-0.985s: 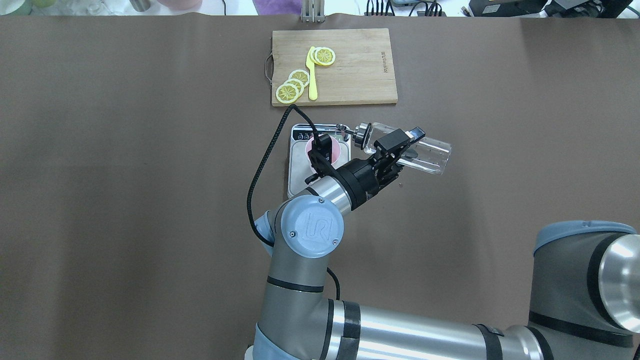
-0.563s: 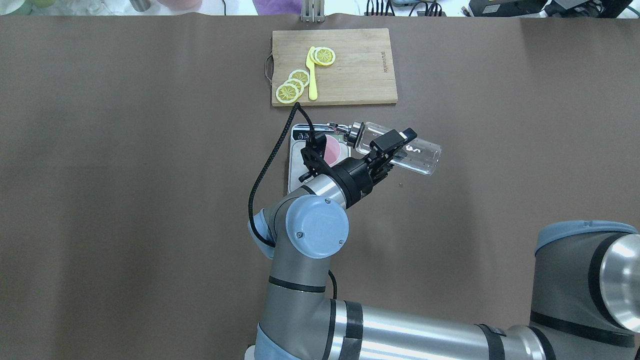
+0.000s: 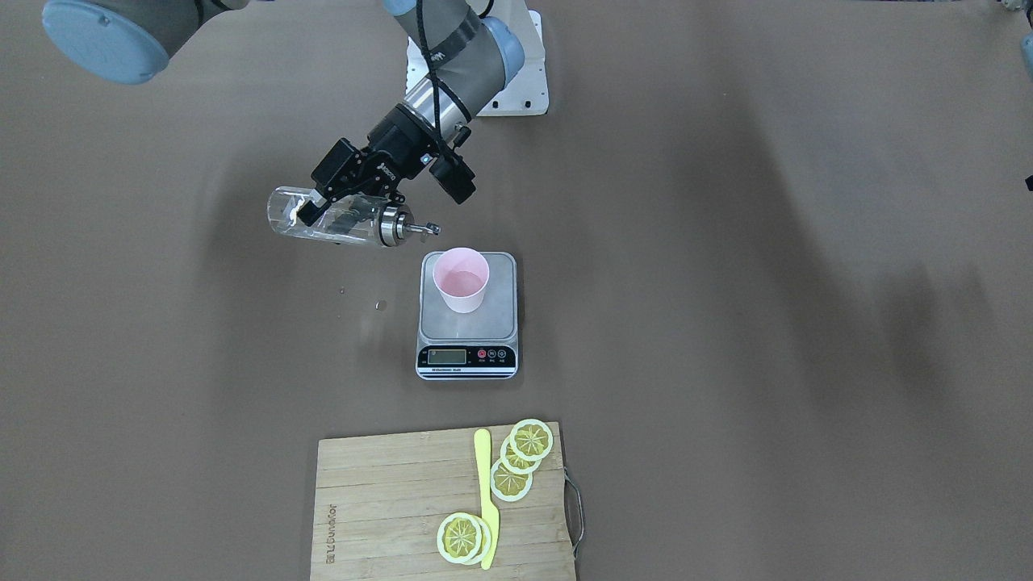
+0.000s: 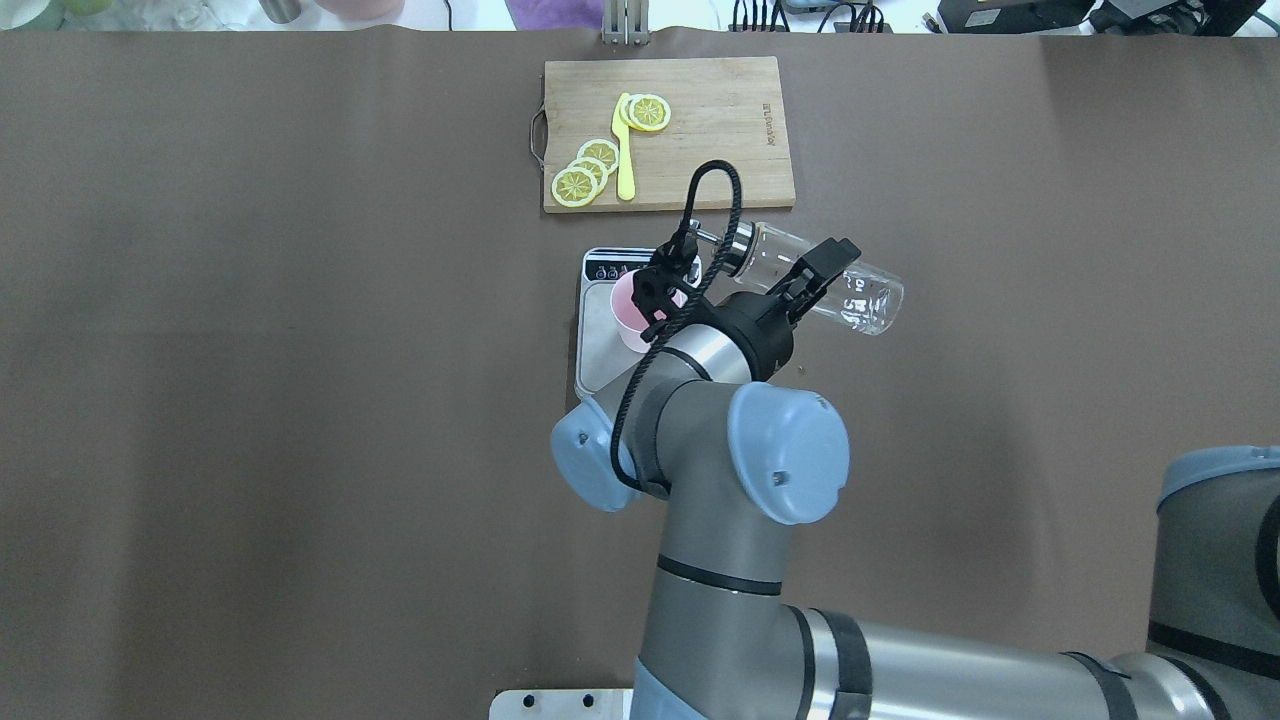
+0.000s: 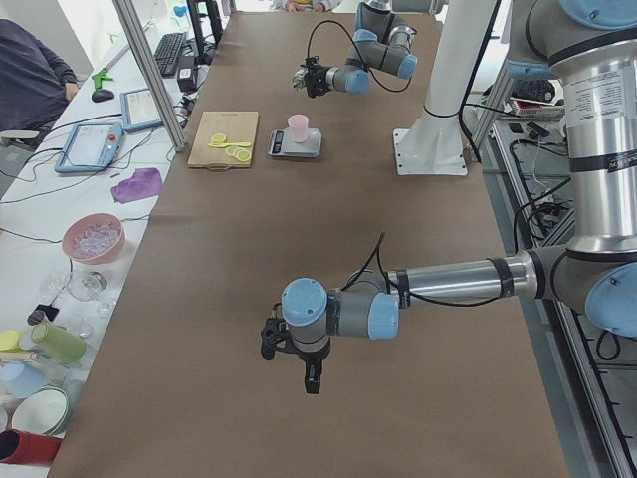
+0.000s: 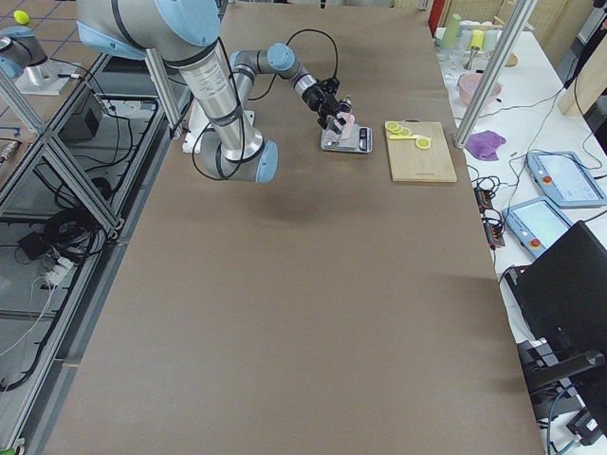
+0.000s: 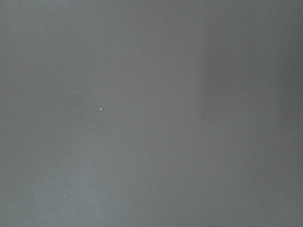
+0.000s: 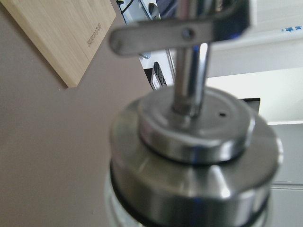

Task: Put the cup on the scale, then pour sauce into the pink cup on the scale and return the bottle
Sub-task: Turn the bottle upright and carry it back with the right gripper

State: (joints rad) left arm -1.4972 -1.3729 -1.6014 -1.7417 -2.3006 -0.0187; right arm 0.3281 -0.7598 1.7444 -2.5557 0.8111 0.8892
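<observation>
The pink cup [image 3: 461, 280] stands upright on the steel scale [image 3: 468, 327]; in the overhead view the cup [image 4: 624, 301] is partly hidden by the right wrist over the scale [image 4: 597, 352]. My right gripper [image 3: 319, 211] [image 4: 825, 275] is shut on the clear glass bottle [image 3: 339, 222] [image 4: 840, 290] and holds it nearly level above the table. Its metal spout [image 3: 422, 229] points at the cup from beside the scale's far corner, short of the rim. The cap fills the right wrist view [image 8: 194, 156]. My left gripper [image 5: 289, 351] hangs over bare table far away; I cannot tell its state.
A wooden cutting board [image 3: 387, 508] [image 4: 720, 130] with lemon slices [image 3: 524, 452] and a yellow knife [image 3: 484, 492] lies beyond the scale's display side. A few small droplets [image 3: 381, 305] lie on the brown table beside the scale. The right arm's base plate [image 3: 516, 89] is behind.
The right arm's elbow and wrist have swung right and the wrist has turned. The bottle's spout has drawn back from over the scale's corner, away from the cup.
</observation>
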